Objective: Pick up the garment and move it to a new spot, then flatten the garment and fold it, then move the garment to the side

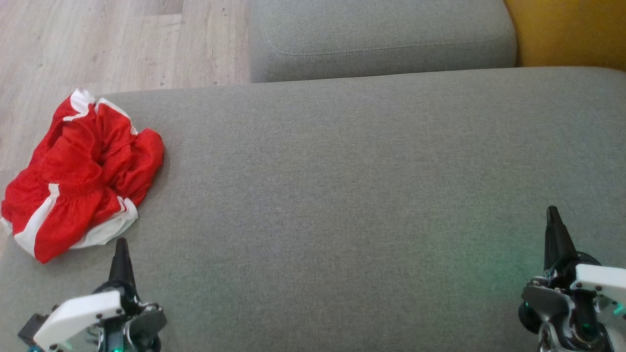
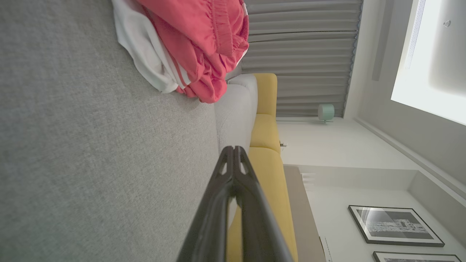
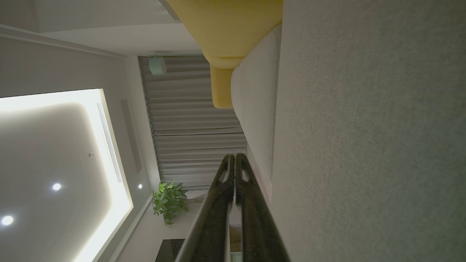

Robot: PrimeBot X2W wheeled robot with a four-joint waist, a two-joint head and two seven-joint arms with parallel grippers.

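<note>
So the red garment (image 1: 83, 176) with white trim sits in a crumpled heap at the far left of the big grey seat cushion (image 1: 342, 195), right at the edge, with the wood floor (image 1: 98, 44) just past it. Nothing has been picked up yet, so I'd say we're at step 1 of the task. Both claws are clenched with nothing in them: the left claw (image 1: 121, 244) has its 2 dark fingers pressed together into 1 spike, and the right claw (image 1: 553, 215) looks the same, parked way over at the right side of the cushion. Here's the bit that matters. From the left claw the heap lies at about 11 o'clock, and its white hem comes down just beside the fingertips, maybe not quite touching. From the right claw it's out around 10 o'clock, well apart, with the whole bare cushion in between. The left arm is clearly the nearer one. The heap's long axis runs roughly from 1 o'clock down to 7 o'clock as the robot's head sees it, so the left claw is pointing at its near end. My guess is it needs to open up first, then nudge forward and left onto that near white hem.
</note>
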